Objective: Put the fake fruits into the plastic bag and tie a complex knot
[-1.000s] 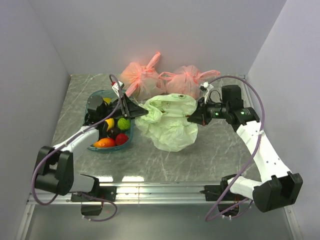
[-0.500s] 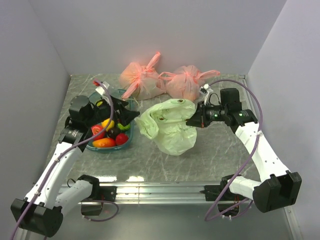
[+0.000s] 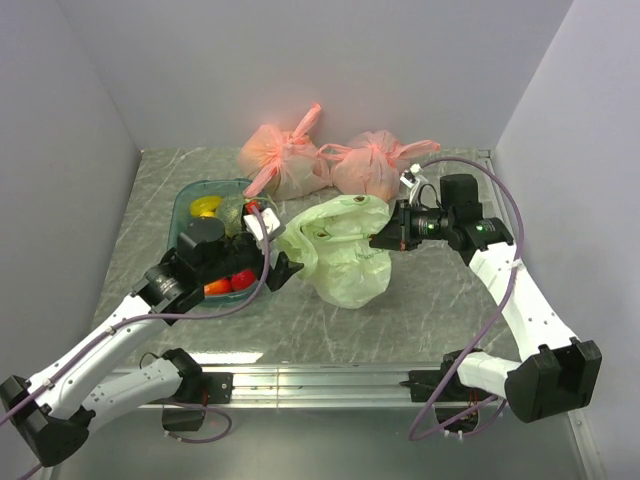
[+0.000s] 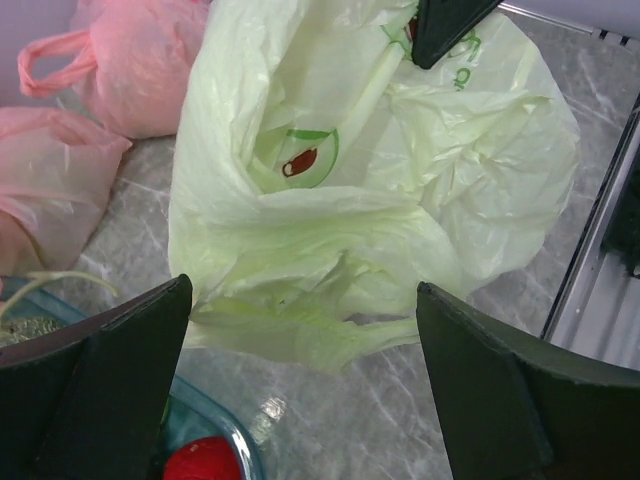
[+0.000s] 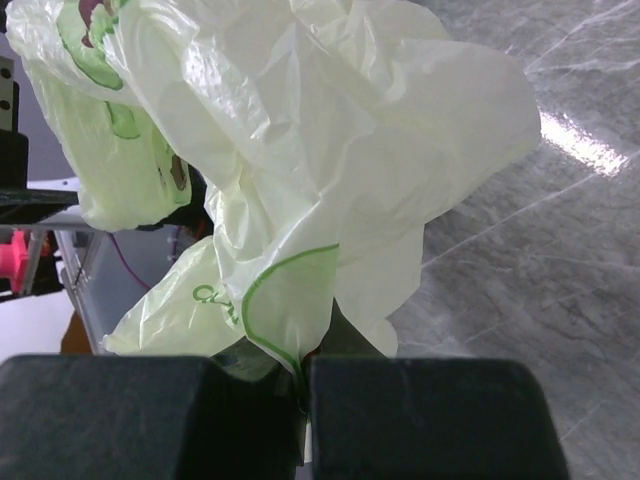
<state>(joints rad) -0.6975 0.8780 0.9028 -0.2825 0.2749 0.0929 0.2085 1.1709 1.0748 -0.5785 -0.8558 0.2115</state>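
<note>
nearest to me, my left arm stretches low and forward across the worktop (image 3: 450, 300), the wrist turned towards the middle. my left hand (image 4: 300, 288) is released, its two fingers spread as wide as they go, with nothing between them. it hangs just over the right edge of the teal tub (image 3: 183, 205), and the fake fruits (image 3: 243, 278) lie in that tub: red, orange and yellow ones show, the rest hidden under my wrist. just beyond the open fingers the plastic bag (image 3: 340, 255) hangs above the worktop, crumpled, its mouth folded in on itself; i cannot tell whether any fruit is inside yet. on the bag's far right side, my right hand (image 5: 305, 385) is clenched on a pinch of the bag's upper edge, the arm bent in from the right and the fingers pointing left, holding that side well up. i judge this is the loading step, with the knot not yet begun. the next move, as i see it, calls for my left hand to drop onto one fruit and close, or to catch the opposite rim so the mouth gapes. at the back, two pink bags (image 3: 330, 160) sit tied, well apart from both hands.
</note>
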